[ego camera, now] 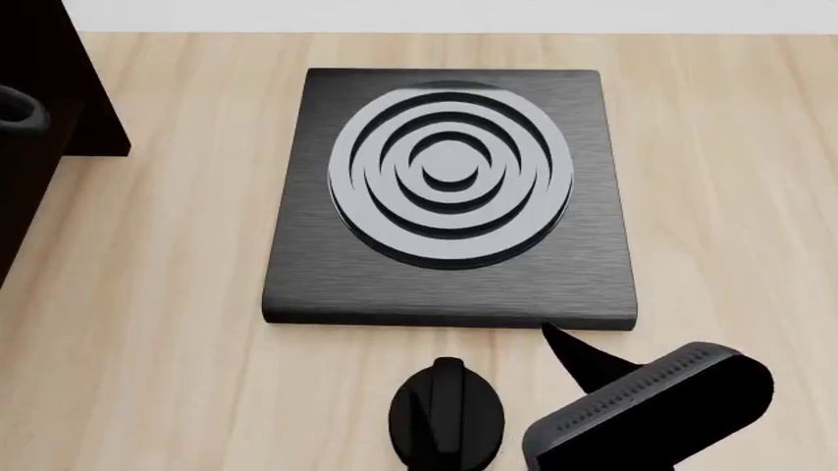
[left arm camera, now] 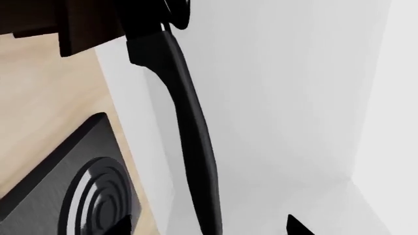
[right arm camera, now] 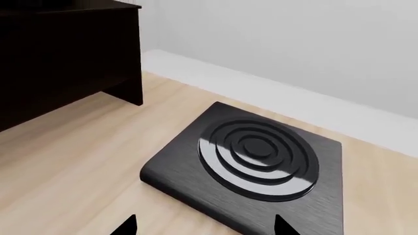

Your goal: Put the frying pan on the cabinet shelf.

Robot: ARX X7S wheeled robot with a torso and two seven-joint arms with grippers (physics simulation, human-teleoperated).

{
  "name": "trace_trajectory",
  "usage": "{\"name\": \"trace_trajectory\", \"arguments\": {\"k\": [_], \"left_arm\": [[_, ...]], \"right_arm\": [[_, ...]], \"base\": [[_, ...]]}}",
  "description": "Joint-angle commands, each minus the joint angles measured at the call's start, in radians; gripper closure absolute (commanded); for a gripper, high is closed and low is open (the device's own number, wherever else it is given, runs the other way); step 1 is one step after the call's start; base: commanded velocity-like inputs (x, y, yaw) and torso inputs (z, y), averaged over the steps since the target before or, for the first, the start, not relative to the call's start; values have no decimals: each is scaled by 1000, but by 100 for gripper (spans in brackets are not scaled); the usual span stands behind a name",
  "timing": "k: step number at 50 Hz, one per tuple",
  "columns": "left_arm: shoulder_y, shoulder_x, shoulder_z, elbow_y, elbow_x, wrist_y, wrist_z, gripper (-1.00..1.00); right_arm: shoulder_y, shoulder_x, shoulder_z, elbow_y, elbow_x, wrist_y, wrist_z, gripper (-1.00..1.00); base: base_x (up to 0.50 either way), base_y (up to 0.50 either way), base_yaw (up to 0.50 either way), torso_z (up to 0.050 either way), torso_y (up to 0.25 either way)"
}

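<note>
In the left wrist view the frying pan's long black handle (left arm camera: 189, 127) runs from beside the dark cabinet (left arm camera: 39, 19) down between my left gripper's (left arm camera: 210, 227) fingertips (left arm camera: 297, 227). The jaws stand wide apart and do not touch the handle. The pan's body is mostly cut off; only a round black piece (left arm camera: 177, 12) shows. The cabinet also shows in the head view (ego camera: 39, 59) and the right wrist view (right arm camera: 65, 58); its shelf board is hidden. My right gripper (right arm camera: 203, 227) is open and empty, in front of the hob plate.
The square black hob plate (ego camera: 452, 186) with concentric rings lies on the wooden counter (ego camera: 157, 373), also in the right wrist view (right arm camera: 255, 161) and the left wrist view (left arm camera: 85, 186). A white wall (right arm camera: 294, 44) stands behind. A grey-rimmed piece (ego camera: 16, 108) shows at the cabinet's edge.
</note>
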Motion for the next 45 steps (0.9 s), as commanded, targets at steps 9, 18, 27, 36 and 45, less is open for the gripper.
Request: {"name": "trace_trajectory", "arguments": {"k": [9, 18, 27, 36, 45], "left_arm": [[101, -52, 43, 77, 60, -25, 64, -100], [128, -117, 80, 105, 166, -107, 119, -100], [148, -159, 127, 141, 302, -180, 149, -100], [143, -197, 181, 164, 494, -254, 165, -100], [130, -205, 224, 190, 606, -293, 170, -100]], "right_arm": [[-16, -16, 23, 9, -33, -42, 38, -100], [-32, -33, 52, 33, -32, -70, 54, -100], [-27, -44, 37, 52, -51, -92, 56, -100], [-35, -59, 41, 59, -56, -115, 65, -100], [-56, -71, 33, 74, -73, -154, 56, -100]], "base": [[0, 0, 0, 0, 0], [0, 0, 0, 0, 0], [0, 0, 0, 0, 0], [0, 0, 0, 0, 0], [0, 0, 0, 0, 0]]}}
